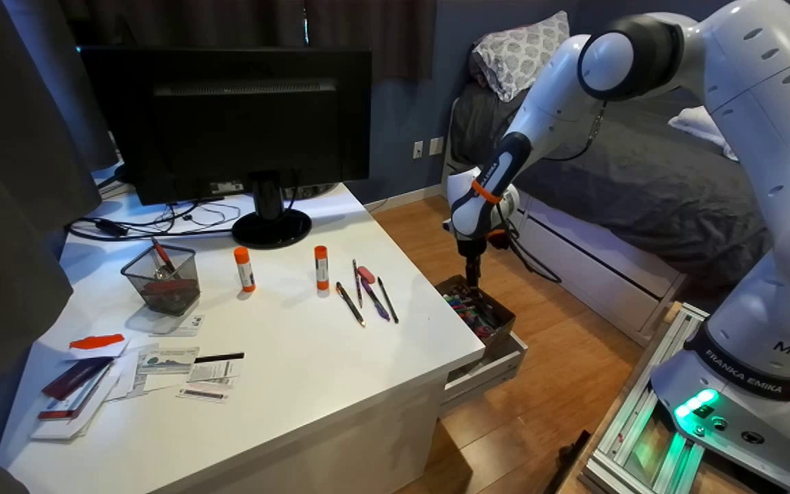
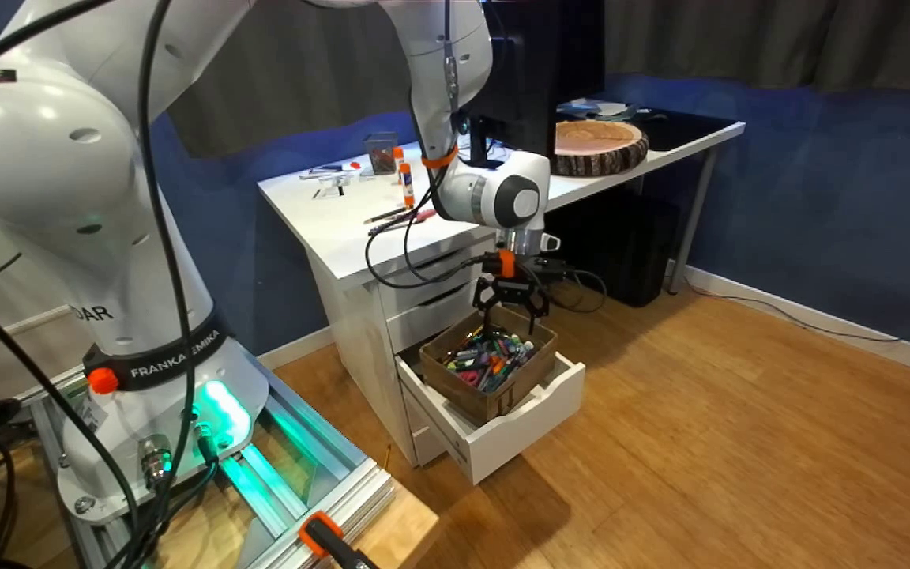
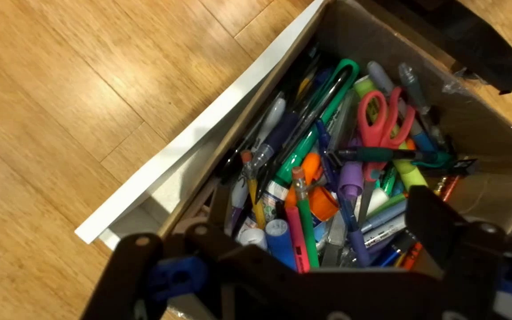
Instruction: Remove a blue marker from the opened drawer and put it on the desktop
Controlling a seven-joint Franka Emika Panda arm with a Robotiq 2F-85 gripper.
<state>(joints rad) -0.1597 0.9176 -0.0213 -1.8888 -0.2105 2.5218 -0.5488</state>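
Note:
The open white drawer [image 2: 530, 433] holds a brown box [image 2: 488, 405] full of mixed pens, markers and scissors. The drawer also shows in an exterior view [image 1: 487, 385]. In the wrist view a thick blue cylinder [image 3: 279, 242], perhaps the blue marker, stands near the left finger among other pens. Other bluish pens lie nearby, so I cannot tell which is meant. My gripper [image 2: 510, 329] points down over the box, fingers spread, with the tips at or just inside its top. It also shows in the wrist view [image 3: 322, 204], with nothing between the fingers. The white desktop [image 1: 285, 357] is beside and above the drawer.
On the desktop are several pens [image 1: 367, 291], two glue sticks [image 1: 321, 269], a mesh cup [image 1: 165, 285], cards [image 1: 169, 360] and a monitor [image 1: 230, 130]. The box walls [image 3: 474, 106] rise around the pens. Pink scissors [image 3: 385, 120] lie on the pile.

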